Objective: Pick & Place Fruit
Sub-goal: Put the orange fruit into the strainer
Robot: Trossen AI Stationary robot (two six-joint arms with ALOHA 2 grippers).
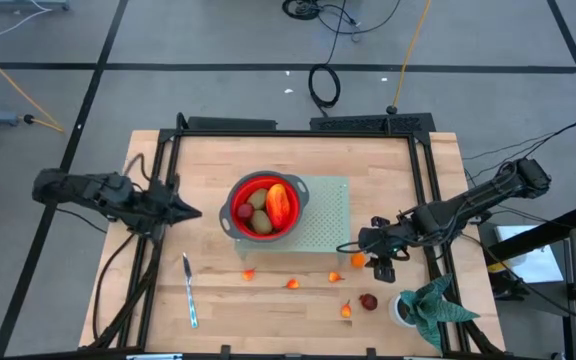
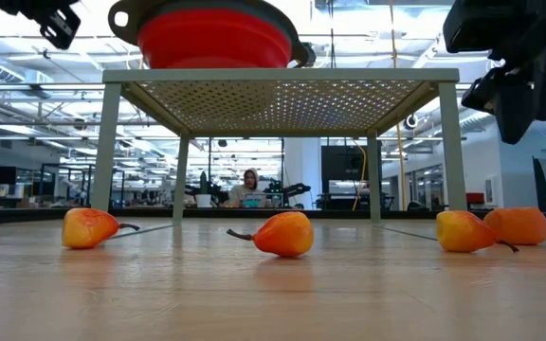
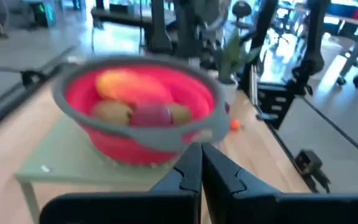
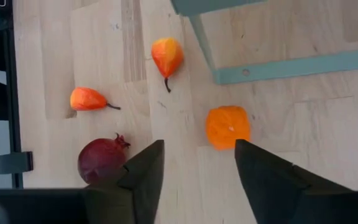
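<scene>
High view: red collapsible bowl (image 1: 265, 207) on pale green perforated stand (image 1: 328, 215) holds kiwis, a dark red fruit, long red-orange piece (image 1: 281, 204). Left gripper (image 1: 190, 211) shut beside bowl. Right gripper (image 1: 378, 258) over round orange fruit (image 1: 357, 260).

Low view: small orange pear-shaped fruits (image 2: 283, 233) on wooden table (image 2: 273, 294).

Left wrist view: fingers together, empty.

Right wrist view: fingers spread, nothing held; orange fruit and dark red pomegranate-like fruit (image 4: 102, 160) below.

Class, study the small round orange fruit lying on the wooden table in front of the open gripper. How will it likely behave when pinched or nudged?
The small round orange fruit looks near-spherical, so a nudge would probably roll it across the flat wooden table. Its dimpled skin may give the right gripper fair grip. Being small and toy-like, it is probably light and may squirt out if pinched off-centre.
</scene>
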